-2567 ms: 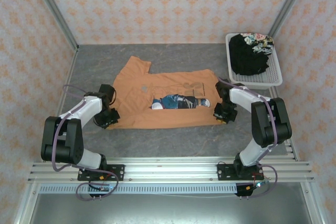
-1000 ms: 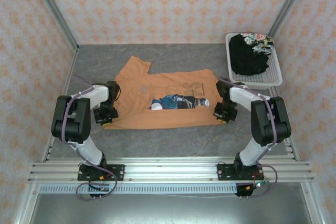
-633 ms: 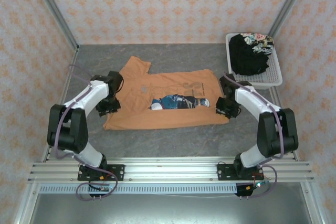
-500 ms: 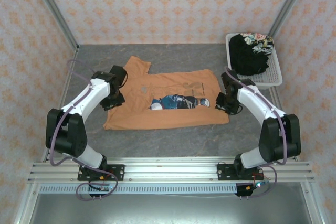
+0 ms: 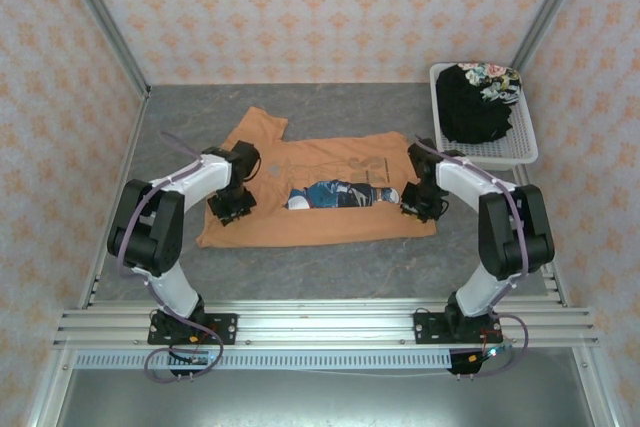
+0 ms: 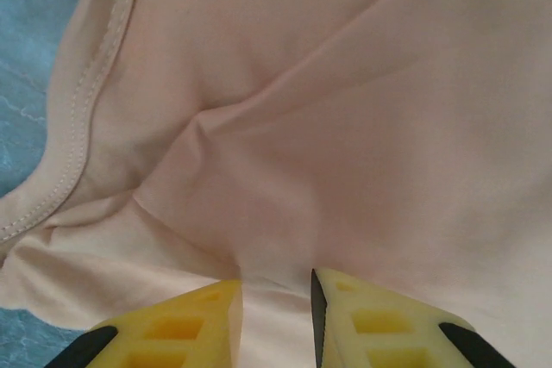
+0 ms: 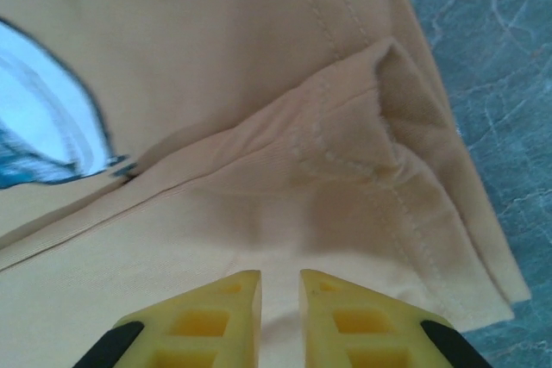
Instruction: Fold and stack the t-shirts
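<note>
- The left claw and the right claw are each part open, just above the orange t-shirt, which lies spread on the table.
- Risk: thin cloth could slip from either pinch, and uneven pulling would skew the fold.
- Count: at least three t-shirts, the orange one and the black and floral ones in the one basket; two claws.

Lab test cell: aluminium frame, patterned backdrop walls, grey worktop, arms on rail.
</note>
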`<move>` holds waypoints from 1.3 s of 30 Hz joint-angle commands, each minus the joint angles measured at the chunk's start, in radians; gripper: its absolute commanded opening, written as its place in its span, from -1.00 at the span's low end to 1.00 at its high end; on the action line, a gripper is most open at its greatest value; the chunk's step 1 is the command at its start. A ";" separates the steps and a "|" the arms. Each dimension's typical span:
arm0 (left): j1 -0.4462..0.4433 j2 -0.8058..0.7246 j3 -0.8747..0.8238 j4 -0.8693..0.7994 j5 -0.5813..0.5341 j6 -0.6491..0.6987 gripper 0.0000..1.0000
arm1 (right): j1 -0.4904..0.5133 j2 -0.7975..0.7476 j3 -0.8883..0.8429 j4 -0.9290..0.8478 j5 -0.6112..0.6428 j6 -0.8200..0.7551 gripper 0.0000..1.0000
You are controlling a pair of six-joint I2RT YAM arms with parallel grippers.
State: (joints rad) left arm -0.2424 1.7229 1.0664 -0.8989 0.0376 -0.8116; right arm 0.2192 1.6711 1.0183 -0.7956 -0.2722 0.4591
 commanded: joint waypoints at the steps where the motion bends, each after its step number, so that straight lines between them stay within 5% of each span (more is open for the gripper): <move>1: 0.009 0.001 -0.059 0.018 -0.053 -0.010 -0.45 | 0.015 0.005 -0.036 -0.047 0.066 0.001 -0.63; 12: 0.011 -0.121 -0.224 -0.030 -0.121 -0.006 -0.44 | 0.153 -0.097 -0.191 -0.135 -0.004 0.065 -0.62; 18: 0.040 -0.228 -0.181 -0.130 -0.138 -0.012 -0.37 | 0.161 -0.222 -0.129 -0.188 0.035 0.072 -0.49; 22: 0.055 -0.223 0.007 -0.142 -0.134 0.001 -0.15 | 0.144 -0.284 -0.023 -0.116 0.069 0.067 -0.25; 26: 0.074 -0.046 0.268 -0.096 -0.108 0.055 0.03 | 0.098 -0.211 0.100 -0.013 0.073 0.037 -0.23; 39: 0.125 0.607 1.128 -0.051 -0.136 0.272 0.09 | 0.022 0.093 0.446 0.071 0.042 -0.066 -0.24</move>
State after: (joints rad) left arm -0.1238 2.2734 2.0857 -0.9371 -0.0574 -0.6106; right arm 0.2447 1.7378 1.4242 -0.7319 -0.2371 0.4324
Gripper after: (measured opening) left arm 0.544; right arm 0.380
